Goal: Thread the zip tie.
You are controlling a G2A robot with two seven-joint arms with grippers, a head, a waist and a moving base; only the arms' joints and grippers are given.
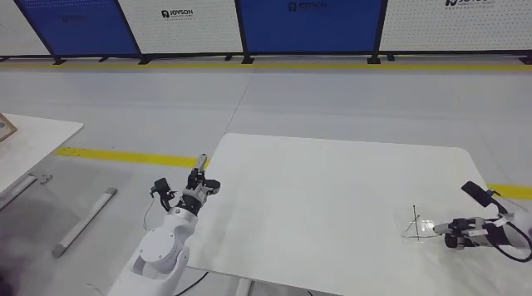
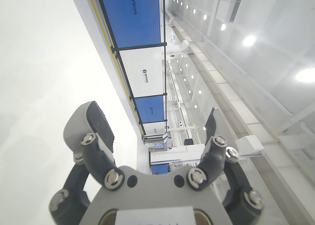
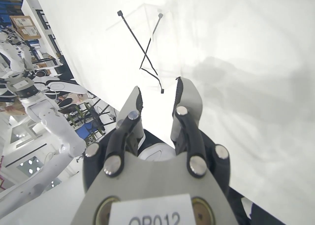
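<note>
Two pincers, both empty

My left pincer [image 2: 152, 106] is spread wide with nothing in it, at the left edge of the white surface [image 1: 332, 196]. My right pincer [image 3: 158, 84] is roughly half open, also holding nothing, over by the surface's right edge toward the front. The black zip ties [image 3: 137, 41] are just beyond its tips, crossed over each other and propped in what looks like a clear box [image 3: 161, 8] on the surface.
</note>
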